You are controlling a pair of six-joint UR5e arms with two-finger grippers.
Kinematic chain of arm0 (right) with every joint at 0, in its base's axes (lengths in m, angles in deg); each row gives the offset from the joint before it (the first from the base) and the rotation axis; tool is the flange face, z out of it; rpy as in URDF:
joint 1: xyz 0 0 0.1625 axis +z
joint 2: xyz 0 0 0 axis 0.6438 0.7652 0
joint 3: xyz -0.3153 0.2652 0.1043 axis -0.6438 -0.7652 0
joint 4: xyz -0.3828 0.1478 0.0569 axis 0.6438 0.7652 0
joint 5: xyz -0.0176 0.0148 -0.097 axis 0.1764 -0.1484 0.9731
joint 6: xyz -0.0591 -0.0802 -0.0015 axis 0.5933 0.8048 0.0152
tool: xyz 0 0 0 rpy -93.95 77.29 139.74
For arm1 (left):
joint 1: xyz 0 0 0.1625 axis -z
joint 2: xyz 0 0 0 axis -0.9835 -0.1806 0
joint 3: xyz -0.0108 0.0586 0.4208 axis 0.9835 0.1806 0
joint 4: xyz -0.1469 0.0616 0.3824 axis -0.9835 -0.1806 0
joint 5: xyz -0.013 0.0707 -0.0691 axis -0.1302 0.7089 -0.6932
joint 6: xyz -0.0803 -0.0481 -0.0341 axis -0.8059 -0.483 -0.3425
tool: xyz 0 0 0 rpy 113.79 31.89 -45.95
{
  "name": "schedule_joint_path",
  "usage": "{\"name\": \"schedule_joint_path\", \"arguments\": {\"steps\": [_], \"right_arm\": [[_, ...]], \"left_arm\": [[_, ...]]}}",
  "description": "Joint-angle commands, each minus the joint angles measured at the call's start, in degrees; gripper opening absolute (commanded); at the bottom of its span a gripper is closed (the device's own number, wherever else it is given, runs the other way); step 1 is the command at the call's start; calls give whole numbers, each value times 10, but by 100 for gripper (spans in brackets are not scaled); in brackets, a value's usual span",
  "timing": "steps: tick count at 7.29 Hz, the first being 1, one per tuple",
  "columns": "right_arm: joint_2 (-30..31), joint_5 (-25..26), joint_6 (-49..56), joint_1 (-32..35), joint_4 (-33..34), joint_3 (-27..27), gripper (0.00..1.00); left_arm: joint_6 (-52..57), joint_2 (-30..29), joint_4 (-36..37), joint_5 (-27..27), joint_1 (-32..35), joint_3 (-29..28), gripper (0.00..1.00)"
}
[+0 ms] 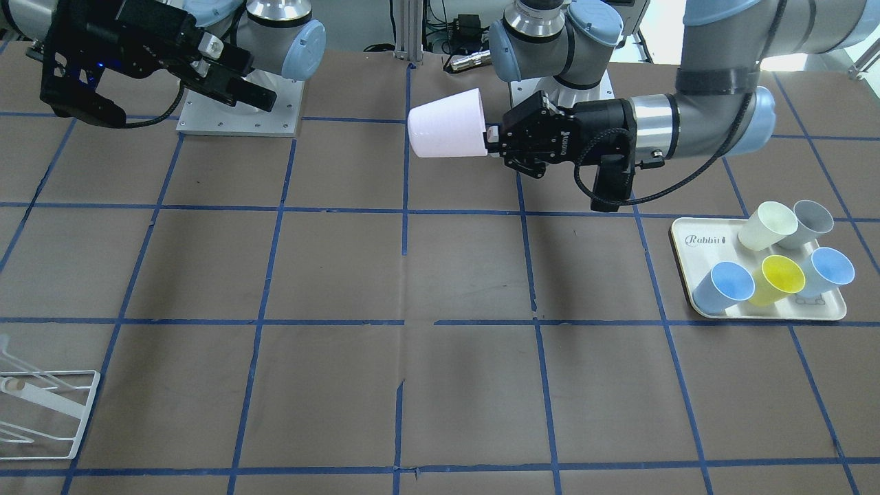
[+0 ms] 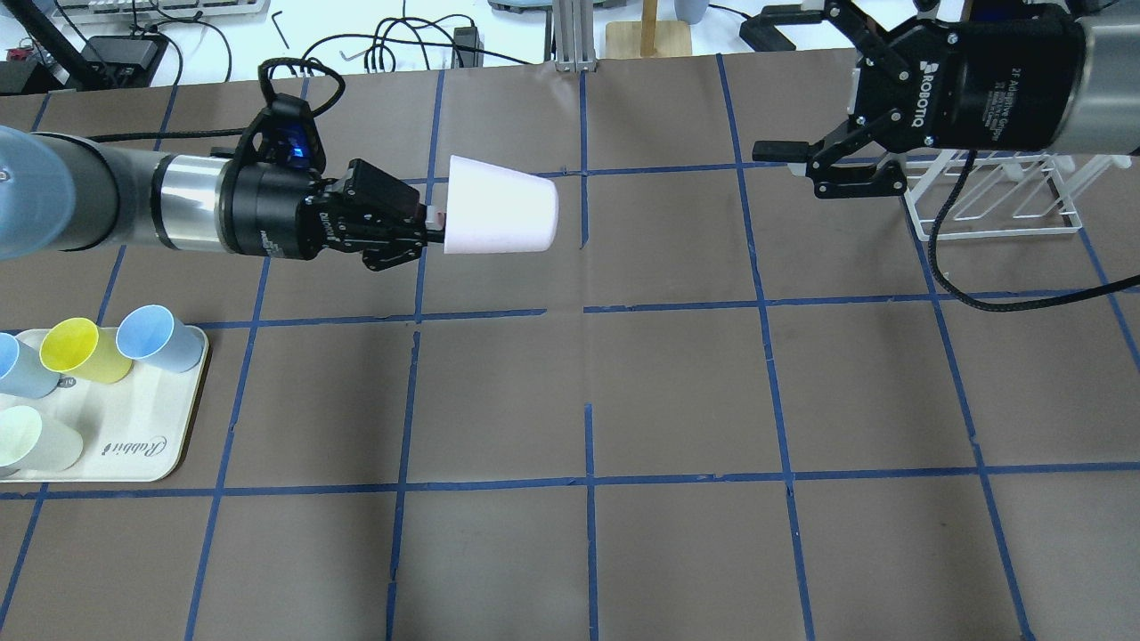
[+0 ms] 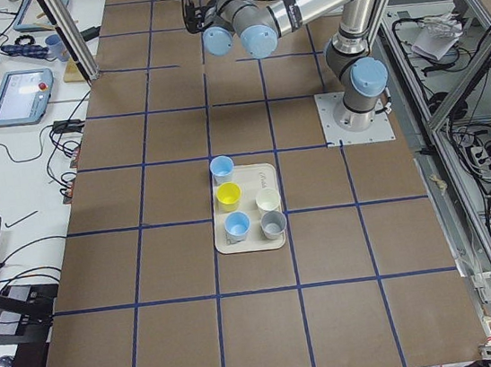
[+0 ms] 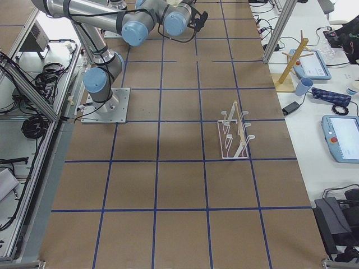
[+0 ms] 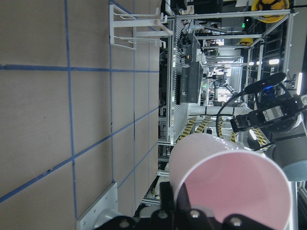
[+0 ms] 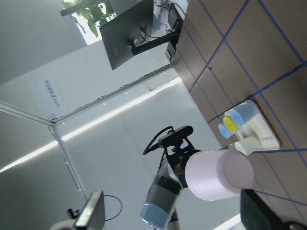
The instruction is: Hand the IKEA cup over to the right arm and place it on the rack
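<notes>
the left hand (image 2: 435,228) grips the pink cup (image 2: 503,216) by its rim, holding it sideways above the table (image 2: 677,392). the right hand (image 2: 788,169) hangs spread wide near the rack (image 2: 1006,233), apart from the cup.

Cream tray (image 1: 685,262) at right of front view, carrying cream cup (image 1: 764,225), grey cup (image 1: 810,222), yellow cup (image 1: 778,280), left light blue cup (image 1: 723,287), right light blue cup (image 1: 829,269), brown table (image 1: 467,275) gridded with blue tape (image 1: 344,209)
</notes>
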Motion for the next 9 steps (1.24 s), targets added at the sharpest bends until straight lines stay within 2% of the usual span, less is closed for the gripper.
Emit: {"name": "schedule_joint_path", "arguments": {"steps": [1,2,3,4,5,7,9], "right_arm": [[31,-84,10,-1,43,85,100],[48,-75,10,2,124,127,100],[53,-54,8,4,166,146,100],[58,-3,10,6,182,143,100],[64,25,9,15,200,142,100],[60,27,-55,39,202,110,100],[56,8,-90,40,203,102,100]], "left_arm": [[-3,-2,1,-96,62,-3,0],[-3,-3,3,-115,72,-2,0],[-3,0,8,-123,77,0,0],[-3,3,7,-132,86,0,0],[-3,7,7,-132,88,0,0],[-3,8,7,-135,91,0,0],[-3,12,8,-136,91,0,0]]}}
